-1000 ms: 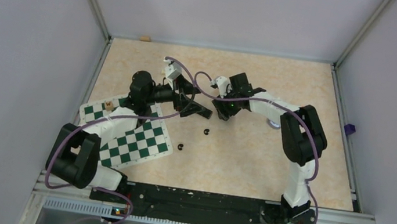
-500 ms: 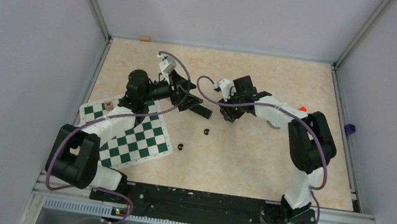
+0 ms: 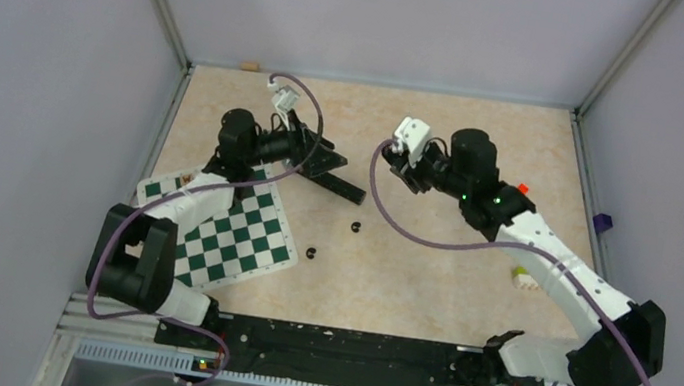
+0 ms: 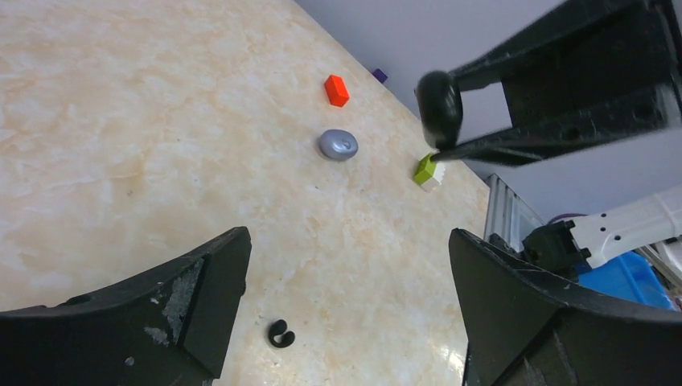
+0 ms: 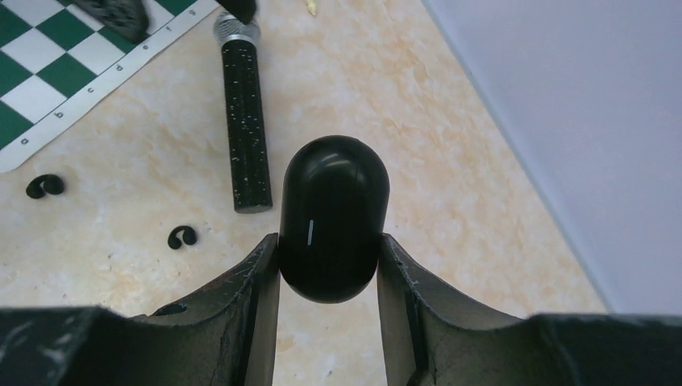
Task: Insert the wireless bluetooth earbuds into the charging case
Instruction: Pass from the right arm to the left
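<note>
2 black earbuds (image 3: 356, 226) lie loose on the worktop (image 3: 424, 296), near the chessboard (image 3: 231, 238), neither yet in a case. The black charging case (image 5: 334, 209), apparently closed, sits clamped between the right fingers (image 5: 257, 297), which have narrowed onto it and carried it up and away from the middle. The left fingers (image 4: 201, 289), spread wide and holding nothing, have drawn back too. The case likely needs opening before any bud goes in.

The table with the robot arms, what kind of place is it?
Probably a robot test lab: a left arm and right arm bolted at the table edge, plain walls boxing it in, and a chessboard mat lying on it.
</note>
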### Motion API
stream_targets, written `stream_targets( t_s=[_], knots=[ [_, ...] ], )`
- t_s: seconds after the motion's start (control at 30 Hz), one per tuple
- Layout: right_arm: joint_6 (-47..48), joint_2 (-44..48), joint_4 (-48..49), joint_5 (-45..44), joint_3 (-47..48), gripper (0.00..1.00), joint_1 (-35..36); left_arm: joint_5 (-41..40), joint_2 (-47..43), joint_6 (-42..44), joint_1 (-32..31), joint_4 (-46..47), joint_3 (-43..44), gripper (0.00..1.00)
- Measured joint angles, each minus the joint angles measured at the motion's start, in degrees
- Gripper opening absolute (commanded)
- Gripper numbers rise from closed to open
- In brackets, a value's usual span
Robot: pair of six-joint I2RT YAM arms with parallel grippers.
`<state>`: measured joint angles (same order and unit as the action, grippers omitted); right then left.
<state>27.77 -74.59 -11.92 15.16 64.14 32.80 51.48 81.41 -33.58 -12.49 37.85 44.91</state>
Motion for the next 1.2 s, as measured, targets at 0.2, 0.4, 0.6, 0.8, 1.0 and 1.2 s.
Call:
stream_targets(
  t_s=[0.2, 0.4, 0.6, 0.8, 1.0, 1.2],
  knots=[
    [7.7, 4.3, 4.5, -4.4, -8.3, 0.33, 8.1, 2.6, 2.5, 2.5, -3.7, -5.9, 4.4, 0.97],
    [10.3, 4.7, 7.1, -8.3, -10.9, 0.33, 10.8, 5.4, 3.9, 4.9, -7.2, -9.7, 6.0, 0.89],
    [11.6, 5.2, 8.2, -10.3, -11.4, 0.34, 12.0, 6.6, 4.0, 9.0, -9.9, -13.4, 7.0, 0.82],
    [12.9, 5.7, 10.0, -11.4, -12.7, 0.34, 13.7, 7.0, 4.9, 10.4, -10.9, -15.4, 8.3, 0.77],
    [14.0, 5.7, 10.5, -12.7, -12.8, 0.34, 16.0, 7.2, 5.8, 10.8, -11.0, -16.1, 8.6, 0.68],
    [14.9, 5.5, 10.9, -14.3, -13.2, 0.34, 17.0, 7.5, 5.8, 11.1, -11.2, -16.1, 8.6, 0.63]
  ],
)
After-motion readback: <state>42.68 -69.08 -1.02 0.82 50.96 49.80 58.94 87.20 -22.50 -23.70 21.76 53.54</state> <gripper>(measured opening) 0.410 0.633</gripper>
